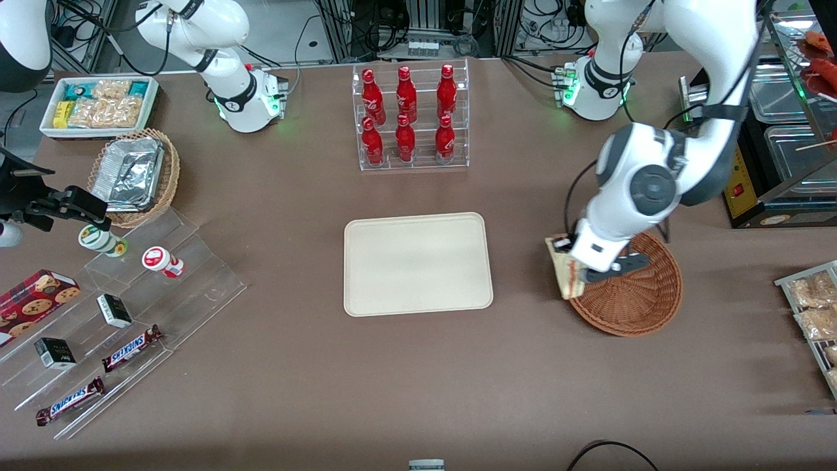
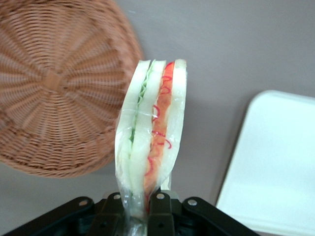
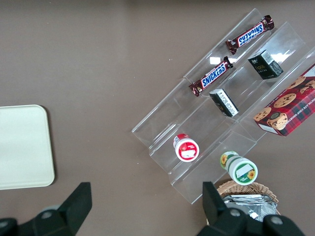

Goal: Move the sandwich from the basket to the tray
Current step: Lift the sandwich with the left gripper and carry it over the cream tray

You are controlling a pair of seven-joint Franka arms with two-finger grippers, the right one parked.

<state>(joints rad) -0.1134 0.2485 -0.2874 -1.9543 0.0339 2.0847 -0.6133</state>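
Item: sandwich (image 2: 152, 132), clamped upright in hand (image 2: 140, 204) above basket (image 1: 637, 294) rim; advice: carry level toward tray (image 1: 418, 263), clear rim, lower flat before release

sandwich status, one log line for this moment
sandwich: held, lifted | gripper: shut on it, at basket rim | basket: empty | tray: bare
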